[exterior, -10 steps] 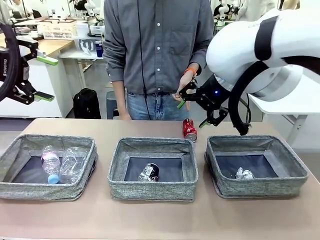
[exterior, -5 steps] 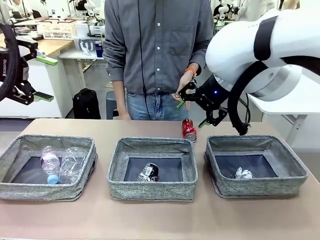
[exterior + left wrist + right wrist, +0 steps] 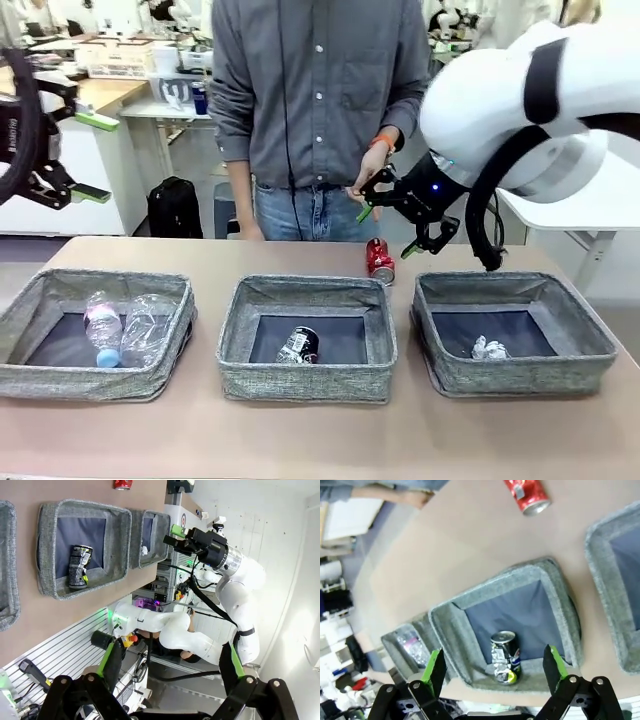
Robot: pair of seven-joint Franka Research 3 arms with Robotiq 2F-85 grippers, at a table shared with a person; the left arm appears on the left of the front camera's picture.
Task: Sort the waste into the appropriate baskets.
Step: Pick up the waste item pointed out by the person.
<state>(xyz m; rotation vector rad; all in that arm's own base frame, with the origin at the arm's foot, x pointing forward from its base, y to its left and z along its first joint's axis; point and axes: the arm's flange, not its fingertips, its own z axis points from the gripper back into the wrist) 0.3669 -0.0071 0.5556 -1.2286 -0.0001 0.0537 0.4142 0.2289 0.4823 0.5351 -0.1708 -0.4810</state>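
Observation:
Three grey baskets stand in a row: left (image 3: 90, 382), middle (image 3: 305, 385), right (image 3: 520, 378). Two clear bottles lie in the left one, one with a pink label (image 3: 102, 325), the other plain (image 3: 146, 325). A black-and-white can (image 3: 297, 345) (image 3: 504, 657) (image 3: 80, 566) lies in the middle basket (image 3: 451, 616) (image 3: 75, 587). A white wad (image 3: 488, 348) sits in the right one. The red can (image 3: 379, 260) (image 3: 527, 495) (image 3: 122, 484) lies on the table behind the baskets. My right gripper (image 3: 385, 232) (image 3: 494, 667) hovers open well above and beside it. My left gripper (image 3: 95, 155) (image 3: 171, 662) hangs open, high at the far left.
A person stands at the far side, one hand (image 3: 368, 178) (image 3: 417, 499) close behind my right gripper. Bare table (image 3: 320, 440) lies in front of the baskets and on the far side around the red can. The right arm (image 3: 220, 560) shows beyond the right basket (image 3: 150, 537).
Almost nothing: my right gripper and the person's hand have shifted slightly, and both grippers stay open. The waste has not moved.

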